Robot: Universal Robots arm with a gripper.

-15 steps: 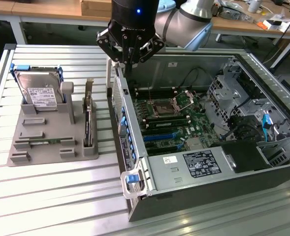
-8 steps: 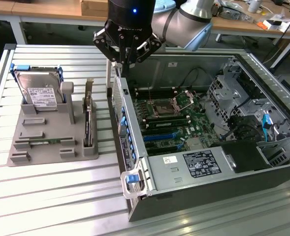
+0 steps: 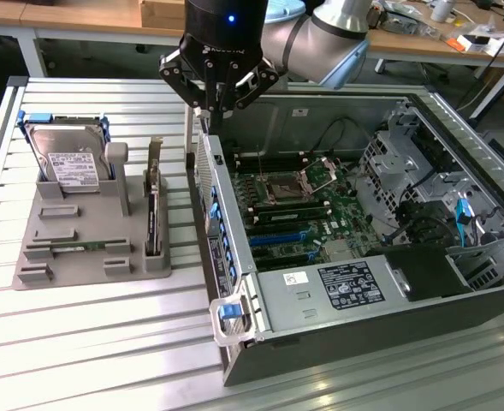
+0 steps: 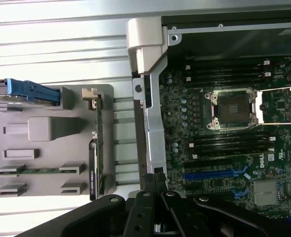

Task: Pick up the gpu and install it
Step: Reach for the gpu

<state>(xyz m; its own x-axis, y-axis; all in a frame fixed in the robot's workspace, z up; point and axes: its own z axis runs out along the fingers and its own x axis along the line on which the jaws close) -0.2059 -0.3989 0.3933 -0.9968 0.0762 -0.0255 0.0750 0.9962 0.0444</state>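
Observation:
The gpu [image 3: 153, 218] is a thin dark card standing on edge in a slot of the grey holder [image 3: 89, 227], its silver bracket [image 3: 156, 158] pointing up. From the wrist view the gpu [image 4: 96, 153] appears as a narrow dark strip along the holder's edge. My gripper [image 3: 210, 110] hangs shut and empty above the open computer case's side wall [image 3: 207, 184], to the exterior view's right of the card and apart from it. In the wrist view my gripper [image 4: 154, 178] has its fingers pressed together over that same wall [image 4: 152, 113].
A silver hard drive [image 3: 68, 163] with blue rails stands at the back of the holder, and a green memory stick [image 3: 72, 248] lies near its front. The motherboard [image 3: 303, 214] with its blue slots [image 4: 214, 174] lies inside the case. Everything rests on a slatted metal table [image 3: 80, 342].

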